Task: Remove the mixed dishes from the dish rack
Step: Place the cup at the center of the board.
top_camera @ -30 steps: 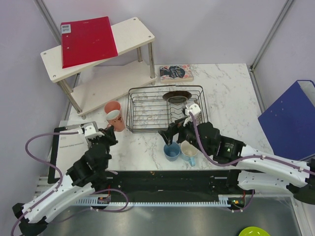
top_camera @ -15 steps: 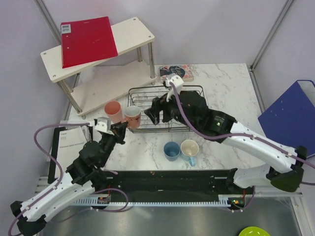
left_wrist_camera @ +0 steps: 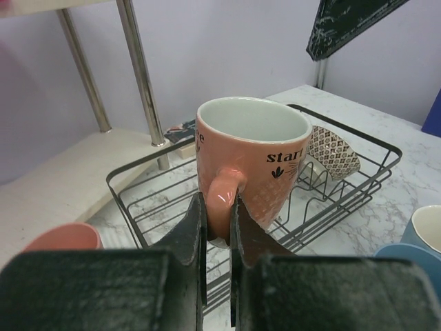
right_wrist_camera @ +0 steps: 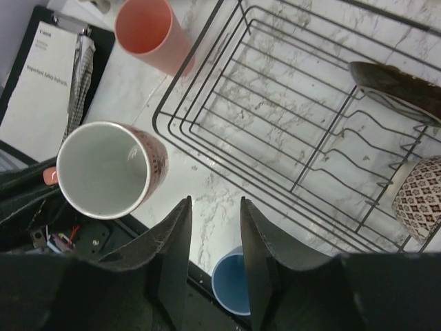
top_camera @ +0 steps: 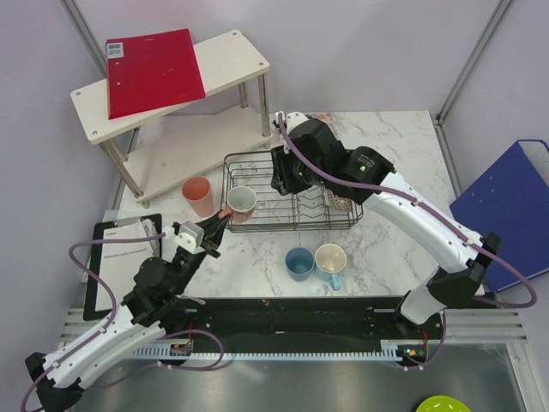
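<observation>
My left gripper [left_wrist_camera: 217,207] is shut on the handle of a pink mug [left_wrist_camera: 251,162] with a white inside, held upright high above the table at the left front corner of the dish rack [top_camera: 227,184]. The right gripper [right_wrist_camera: 215,203] hovers over the rack's left half [right_wrist_camera: 186,61], open, its jaws partly closed around nothing. A dark red-brown plate [right_wrist_camera: 400,89] and a red-speckled bowl [right_wrist_camera: 417,196] stand in the rack's right side. On the table are a salmon-pink tumbler [top_camera: 198,194], a blue cup [top_camera: 298,263] and a light-blue mug [top_camera: 330,260].
A white two-tier shelf [top_camera: 232,60] carrying a red folder [top_camera: 154,69] stands at the back left. A clipboard with paper [top_camera: 120,249] lies at the front left, a blue binder [top_camera: 506,206] on the right, and a lime-green dish [top_camera: 442,403] at the bottom edge.
The left gripper carried the pink mug rightward from beside the tumbler to the rack's corner. The right arm swung from the cups up over the rack, its jaws narrowing.
</observation>
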